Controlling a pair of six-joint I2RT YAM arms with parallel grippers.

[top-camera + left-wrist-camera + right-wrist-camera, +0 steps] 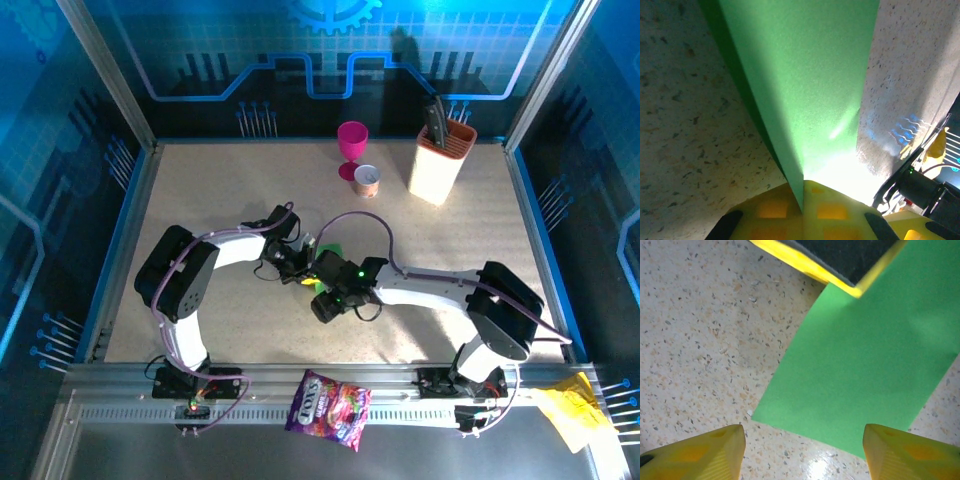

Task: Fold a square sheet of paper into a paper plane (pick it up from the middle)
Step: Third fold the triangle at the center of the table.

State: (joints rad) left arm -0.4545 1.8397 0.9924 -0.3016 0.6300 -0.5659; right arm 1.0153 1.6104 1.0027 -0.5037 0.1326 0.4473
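A thin, bright green square sheet of paper [328, 249] is found at the middle of the pale speckled table [230, 200], between the two wrists. In the left wrist view the sheet's broad face is seen, rising away from the left gripper [803, 202], whose yellow fingers [765, 212] are pressed together on its near edge; a darker green layer is visible along its left side. In the right wrist view the paper [860, 370] lies low over the table surface, and the right gripper [802, 450] is held above it with its yellow fingertips [715, 452] spread wide, nothing being pinched between them. A yellow-rimmed finger with a dark pad [840, 255] is seen at the sheet's far edge. At the back of the table a beige knife block [440, 165] stands upright with dark knife handles [437, 115] protruding from its top. Just to its left a magenta plastic goblet [351, 148] stands, with a small round can [367, 181] touching or just beside its foot; whether anything is held inside either cannot be told. On the metal rail at the near edge a purple printed snack bag [328, 408] is laid, and crumpled yellow paper [570, 410] lies at the right end.
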